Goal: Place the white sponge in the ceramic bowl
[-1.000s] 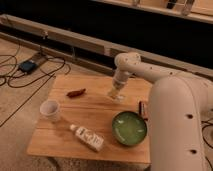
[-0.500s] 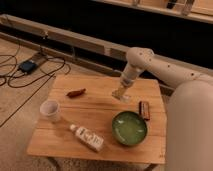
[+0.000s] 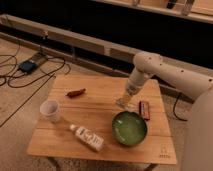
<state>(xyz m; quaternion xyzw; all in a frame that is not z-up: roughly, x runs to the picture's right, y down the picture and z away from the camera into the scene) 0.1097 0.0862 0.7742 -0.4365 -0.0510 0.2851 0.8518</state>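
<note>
The green ceramic bowl (image 3: 129,128) sits on the wooden table (image 3: 100,110) at the front right and holds nothing I can see. My gripper (image 3: 125,102) points down at the table just behind the bowl's far left rim. A small pale shape at its tip could be the white sponge (image 3: 124,105), but the gripper covers most of it; it is held above the table.
A white cup (image 3: 50,110) stands at the left. A white labelled bottle (image 3: 88,138) lies at the front. A reddish-brown item (image 3: 76,93) lies at the back left. A dark bar (image 3: 145,110) lies right of the gripper. Cables and a box (image 3: 27,66) are on the floor.
The arm is still on the right side of the view. The gripper has shifted slightly right and closer to the bowl. The objects on the table have not moved.
</note>
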